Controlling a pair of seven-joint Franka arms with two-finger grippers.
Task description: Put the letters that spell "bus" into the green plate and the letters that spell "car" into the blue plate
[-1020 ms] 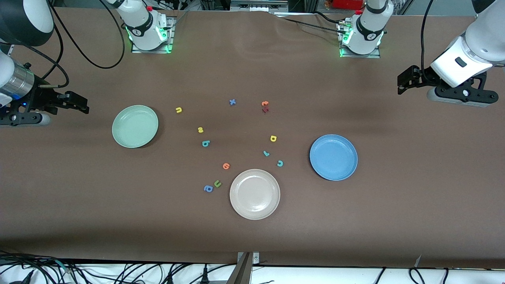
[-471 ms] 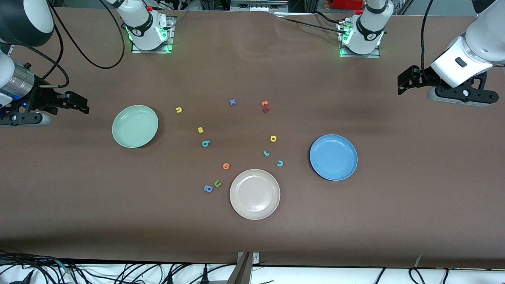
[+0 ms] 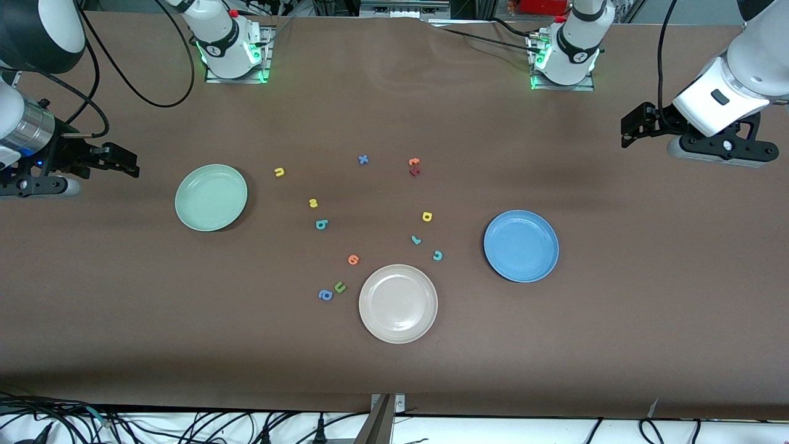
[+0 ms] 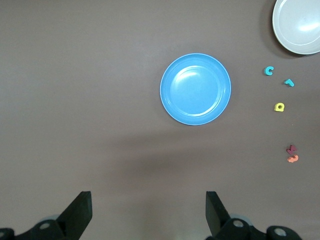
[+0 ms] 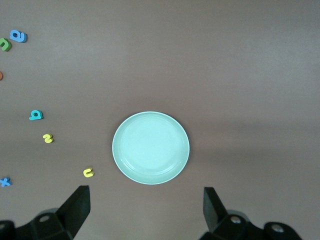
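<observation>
Nothing has moved since a second ago. The right gripper (image 3: 126, 165) waits, jaws released, over bare table at nine o'clock of the green plate (image 3: 211, 197). At the plate's three o'clock lie u (image 3: 279, 172), s (image 3: 313, 203) and b (image 3: 321, 224). Then a (image 3: 426, 216), r (image 3: 416, 240) and c (image 3: 437, 255) lie at nine o'clock of the blue plate (image 3: 521, 246). The left gripper (image 3: 635, 126) waits released at its one o'clock. Risk: tiny letters slip, or the green u (image 3: 339, 287) gets grabbed instead.
</observation>
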